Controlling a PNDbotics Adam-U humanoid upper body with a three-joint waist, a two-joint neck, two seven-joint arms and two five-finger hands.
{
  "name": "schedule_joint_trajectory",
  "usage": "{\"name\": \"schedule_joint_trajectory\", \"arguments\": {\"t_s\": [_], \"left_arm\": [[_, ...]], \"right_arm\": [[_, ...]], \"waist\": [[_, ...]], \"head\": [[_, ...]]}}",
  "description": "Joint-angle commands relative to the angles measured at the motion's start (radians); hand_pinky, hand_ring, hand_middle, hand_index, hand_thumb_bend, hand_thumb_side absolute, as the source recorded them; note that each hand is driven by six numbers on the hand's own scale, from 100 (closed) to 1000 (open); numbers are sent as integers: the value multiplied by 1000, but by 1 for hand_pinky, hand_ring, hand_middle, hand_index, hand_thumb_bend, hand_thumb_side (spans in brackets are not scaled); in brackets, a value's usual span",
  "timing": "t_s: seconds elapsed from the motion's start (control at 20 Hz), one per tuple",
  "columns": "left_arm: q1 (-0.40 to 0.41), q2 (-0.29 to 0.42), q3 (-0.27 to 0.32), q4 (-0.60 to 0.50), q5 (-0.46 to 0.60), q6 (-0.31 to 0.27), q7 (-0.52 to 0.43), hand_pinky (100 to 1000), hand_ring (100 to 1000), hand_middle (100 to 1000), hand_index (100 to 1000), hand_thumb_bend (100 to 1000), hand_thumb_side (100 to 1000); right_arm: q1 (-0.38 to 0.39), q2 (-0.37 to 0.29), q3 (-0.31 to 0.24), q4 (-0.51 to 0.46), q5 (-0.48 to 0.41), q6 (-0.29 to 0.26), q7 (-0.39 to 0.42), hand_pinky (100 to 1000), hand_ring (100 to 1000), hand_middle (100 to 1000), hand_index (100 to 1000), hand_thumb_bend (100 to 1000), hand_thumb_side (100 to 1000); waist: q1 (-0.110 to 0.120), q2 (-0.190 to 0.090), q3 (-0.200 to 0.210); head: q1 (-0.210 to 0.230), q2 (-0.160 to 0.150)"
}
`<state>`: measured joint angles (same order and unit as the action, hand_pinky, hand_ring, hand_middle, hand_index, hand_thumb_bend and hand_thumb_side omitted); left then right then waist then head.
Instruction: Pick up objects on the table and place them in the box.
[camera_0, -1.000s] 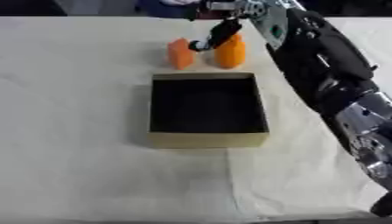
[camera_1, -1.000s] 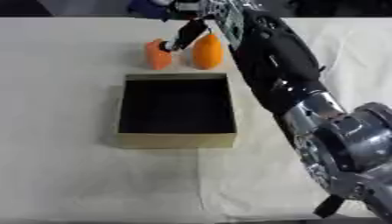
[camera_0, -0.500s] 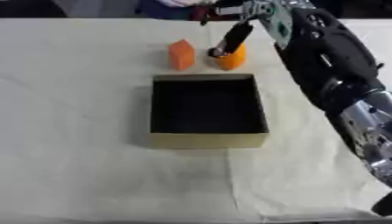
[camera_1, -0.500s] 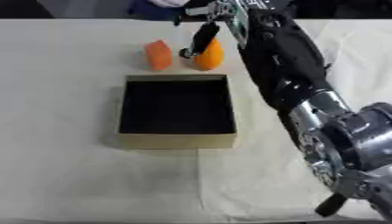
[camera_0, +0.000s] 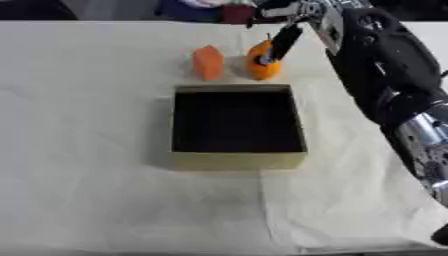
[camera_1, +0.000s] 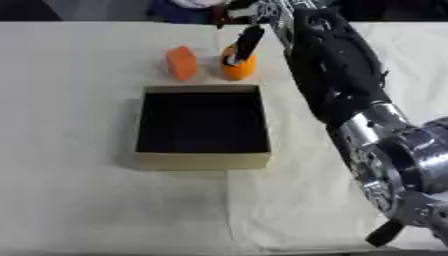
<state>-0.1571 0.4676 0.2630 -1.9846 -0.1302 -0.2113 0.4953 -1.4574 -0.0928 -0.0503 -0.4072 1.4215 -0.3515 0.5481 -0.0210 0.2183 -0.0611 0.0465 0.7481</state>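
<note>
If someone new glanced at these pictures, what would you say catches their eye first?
Probably the big black right arm sweeping in from the right side, its right robot hand reaching down with a finger in front of the rounded orange object at the far side of the table. Next, the open box with its dark interior in the middle of the white cloth, and the blocky orange object just beyond its far wall.

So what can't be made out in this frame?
- Right hand: both views blur it; whether it grips the round orange thing is unclear.
- Left hand: outside both views.
- Orange block: too blurred to identify.
- Box floor: dark; contents can't be made out.
</note>
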Motion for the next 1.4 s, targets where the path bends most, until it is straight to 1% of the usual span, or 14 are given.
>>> {"name": "schedule_joint_trajectory", "arguments": {"t_s": [0.05, 0.1, 0.15, 0.2, 0.35, 0.6, 0.7, 0.8, 0.95, 1.05, 1.2, 1.25, 1.3, 1.4], "left_arm": [[-6, 20, 6, -15, -5, 1, 1, 766, 574, 631, 857, 100, 871], [-6, 19, 6, -15, -6, 1, 1, 766, 573, 631, 857, 100, 871], [-6, 19, 7, -15, -6, 1, 1, 766, 573, 631, 857, 100, 861], [-6, 18, 7, -15, -7, 0, 0, 766, 573, 631, 857, 100, 872], [-7, 18, 7, -15, -8, 0, 1, 767, 573, 631, 858, 100, 872], [-7, 16, 7, -15, -9, 0, 1, 767, 572, 631, 858, 100, 874], [-7, 15, 7, -15, -10, -1, 1, 767, 571, 631, 858, 100, 874], [-6, 14, 8, -15, -10, -1, 2, 767, 571, 631, 858, 100, 873], [-7, 14, 7, -15, -11, -1, 1, 767, 571, 631, 858, 100, 873], [-7, 13, 7, -15, -11, -1, 0, 767, 571, 631, 858, 100, 873], [-6, 14, 8, -15, -11, -1, 1, 766, 571, 631, 858, 100, 872], [-6, 14, 8, -15, -10, -1, 1, 766, 571, 631, 858, 100, 872], [-6, 14, 8, -15, -10, -1, 1, 766, 571, 631, 859, 100, 869], [-8, 13, 7, -15, -10, 0, 0, 766, 572, 631, 859, 100, 866]], "right_arm": [[-14, -28, -11, -1, 28, 24, -15, 905, 979, 934, 949, 354, 411], [-12, -29, -13, 2, 34, 31, -19, 904, 979, 933, 948, 353, 413], [-9, -29, -16, 5, 37, 36, -22, 905, 980, 930, 947, 348, 387], [-7, -29, -19, 8, 36, 39, -25, 904, 979, 929, 946, 342, 414], [-4, -30, -20, 16, 34, 43, -27, 899, 974, 921, 945, 331, 410], [4, -32, -14, 27, 72, 73, -50, 882, 957, 906, 939, 320, 370], [9, -32, -15, 29, 93, 86, -75, 865, 939, 891, 927, 278, 354], [14, -30, -18, 29, 106, 95, -105, 832, 907, 860, 902, 182, 301], [17, -28, -12, 23, 142, 112, -181, 791, 864, 815, 871, 100, 196], [18, -26, -13, 24, 166, 120, -239, 768, 843, 783, 839, 100, 176], [17, -26, -25, 12, 151, 123, -318, 701, 761, 688, 705, 100, 129], [16, -27, -23, 8, 145, 126, -341, 701, 761, 688, 705, 100, 129], [15, -28, -20, 6, 143, 133, -365, 660, 713, 604, 604, 100, 100], [14, -25, -13, 11, 149, 151, -413, 638, 685, 569, 559, 100, 100]], "waist": [[6, -13, 2], [6, -10, 2], [7, -8, 3], [7, -6, 4], [7, 0, 7], [9, 7, 13], [10, 9, 16], [11, 10, 18], [12, 10, 19], [12, 10, 20], [11, 10, 20], [10, 9, 20], [10, 9, 19], [9, 8, 19]], "head": [[1, -1], [1, -2], [1, -2], [0, -2], [0, -3], [-4, -11], [-6, -14], [-8, -15], [-9, -16], [-10, -17], [-8, -13], [-8, -13], [-8, -14], [-10, -15]]}}
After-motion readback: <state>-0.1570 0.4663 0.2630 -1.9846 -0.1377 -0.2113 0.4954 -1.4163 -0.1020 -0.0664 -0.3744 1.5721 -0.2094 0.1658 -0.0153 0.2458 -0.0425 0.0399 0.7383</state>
